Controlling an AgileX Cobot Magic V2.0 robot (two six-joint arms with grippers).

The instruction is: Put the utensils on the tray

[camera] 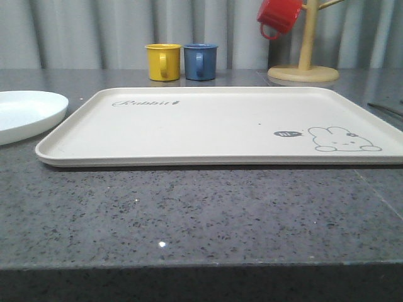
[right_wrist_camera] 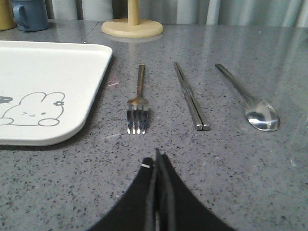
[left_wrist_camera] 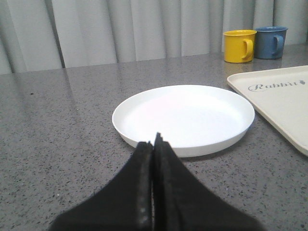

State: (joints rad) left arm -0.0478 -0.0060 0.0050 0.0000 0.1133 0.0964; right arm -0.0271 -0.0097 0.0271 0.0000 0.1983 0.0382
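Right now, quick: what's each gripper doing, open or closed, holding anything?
Left gripper: closed, fingers pressed together, holding nothing, just short of the white plate.
Right gripper: closed, holding nothing, just short of the fork.

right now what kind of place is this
Probably a kitchen or dining counter mock-up: speckled grey stone countertop, mugs by a wooden mug tree, and a tray with plate and cutlery beside it.

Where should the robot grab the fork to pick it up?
Probably mid-handle. The fork lies flat on the counter, beside the tray, with its tines toward the right gripper. Coming straight down with the gripper across the thin handle seems best, since its long sides are free.
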